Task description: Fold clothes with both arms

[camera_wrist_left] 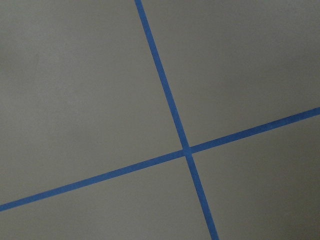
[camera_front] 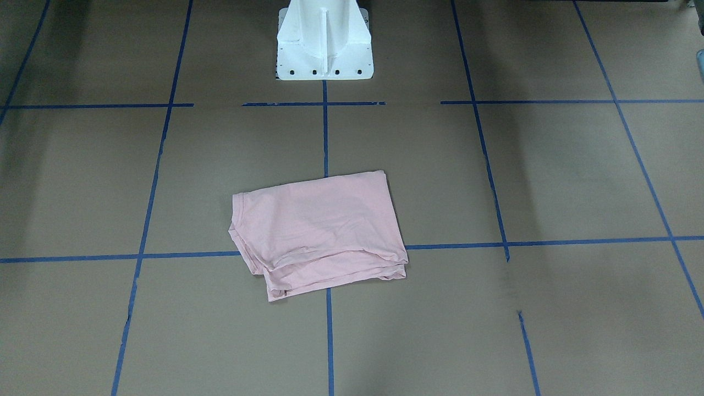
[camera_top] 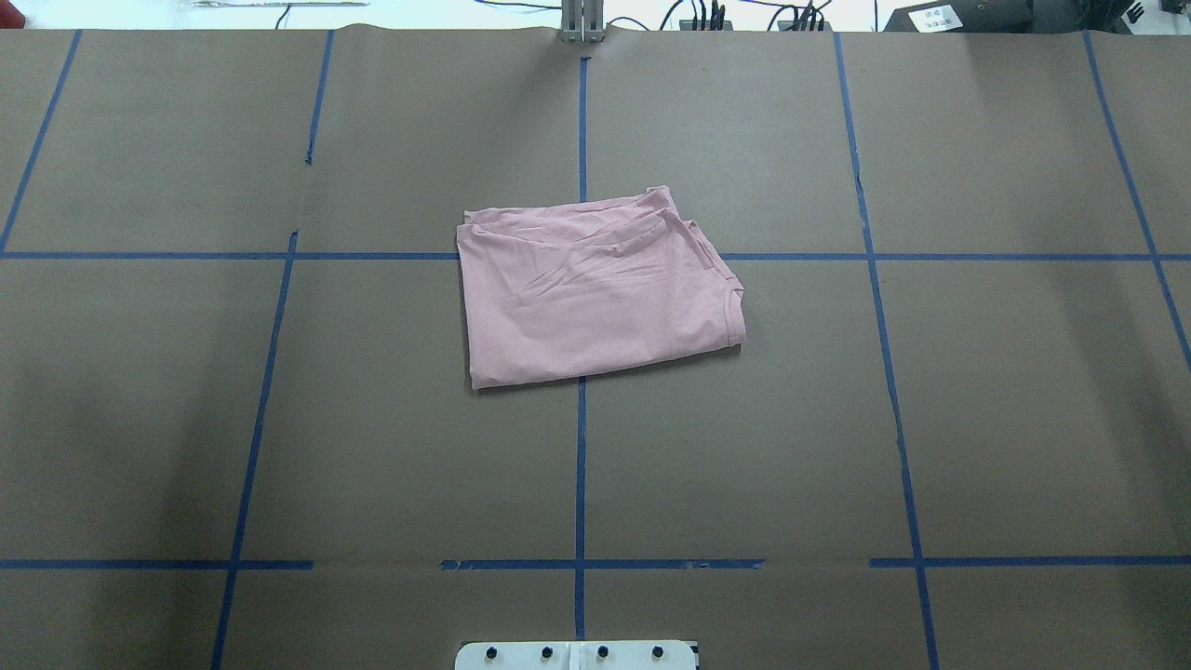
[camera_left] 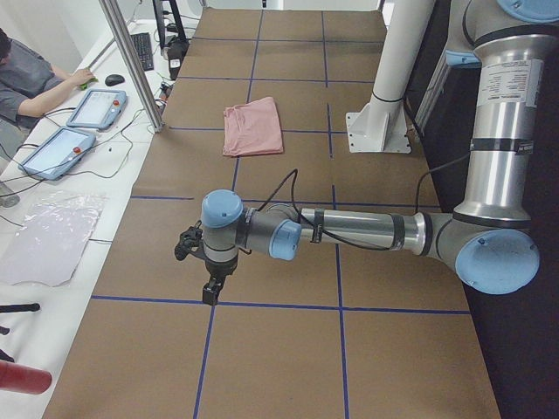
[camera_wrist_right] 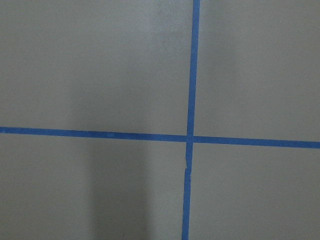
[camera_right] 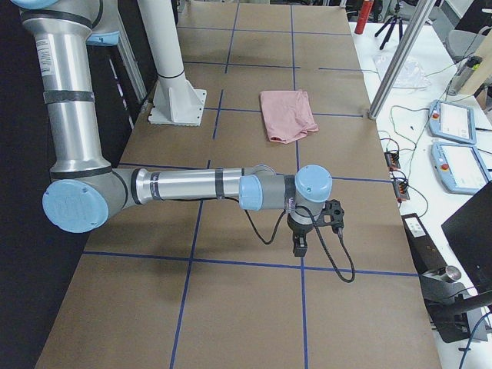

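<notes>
The pink shirt (camera_top: 595, 293) was seen folded into a rough rectangle near the middle of the table (camera_top: 977, 419), plain side up. It was laid over the crossing of the centre tape line (camera_top: 581, 465) and the far cross line. Its long axis ran across the table, from the robot's left to its right, and was slightly skewed. The smooth fold was turned toward the pedestal (camera_front: 324, 41). The layered edges were turned away from the robot, with what seemed to be a sleeve hem at the end on the robot's right.

The left arm (camera_left: 367, 229) was held with its upper part upright and its forearm stretched level over the left end of the table. The wrist was bent so that the left gripper (camera_left: 211, 292) was pointed straight down, high above the table. The right arm (camera_right: 184, 184) was posed in mirror fashion over the right end, with the right gripper (camera_right: 298, 247) pointed down. Both grippers were well apart from the shirt, and nothing was seen in either. How far their jaws were parted could not be told from these side views.
</notes>
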`<state>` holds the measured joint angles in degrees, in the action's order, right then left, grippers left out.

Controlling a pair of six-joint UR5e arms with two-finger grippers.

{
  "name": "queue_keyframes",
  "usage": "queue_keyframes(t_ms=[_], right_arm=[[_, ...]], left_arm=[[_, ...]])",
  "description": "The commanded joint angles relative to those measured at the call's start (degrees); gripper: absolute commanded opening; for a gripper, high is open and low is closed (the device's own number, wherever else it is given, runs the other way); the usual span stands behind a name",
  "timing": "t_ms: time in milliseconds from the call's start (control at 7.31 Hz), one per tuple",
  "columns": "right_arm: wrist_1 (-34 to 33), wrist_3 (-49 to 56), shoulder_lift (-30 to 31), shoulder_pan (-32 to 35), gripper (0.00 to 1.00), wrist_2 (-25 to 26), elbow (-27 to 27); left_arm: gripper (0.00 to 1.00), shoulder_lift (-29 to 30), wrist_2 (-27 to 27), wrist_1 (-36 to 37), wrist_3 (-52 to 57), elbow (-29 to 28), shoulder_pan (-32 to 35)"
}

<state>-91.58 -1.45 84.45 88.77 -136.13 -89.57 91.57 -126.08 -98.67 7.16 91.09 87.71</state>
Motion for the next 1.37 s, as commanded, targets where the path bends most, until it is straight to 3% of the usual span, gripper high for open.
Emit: queue_keyframes(t_ms=[0, 273, 684, 1094, 1230], right_arm=[[0.00, 0.05, 0.19, 0.08, 1.00, -0.02, -0.08], [-0.09, 0.05, 0.63, 0.08, 1.00, -0.10, 0.01], [0.00, 0.40, 3.52, 0.08, 1.00, 0.16, 0.44], [4.13, -0.04, 6.69, 0.35, 1.00, 0.25, 0.88], [4.13, -0.13, 6.96, 0.52, 1.00, 0.16, 0.80]], left_arm=[[1.00, -0.08, -2.05, 5.33, 9.00, -0.47, 2.64], [1.00, -0.26, -5.66, 4.98, 8.75, -1.44, 2.64], [1.00, -0.26, -5.67, 4.89, 8.74, -2.67, 2.64], [1.00, -0.17, -5.41, 4.98, 8.39, -2.67, 2.55], [1.00, 0.01, -5.32, 4.98, 3.78, -2.67, 2.55]])
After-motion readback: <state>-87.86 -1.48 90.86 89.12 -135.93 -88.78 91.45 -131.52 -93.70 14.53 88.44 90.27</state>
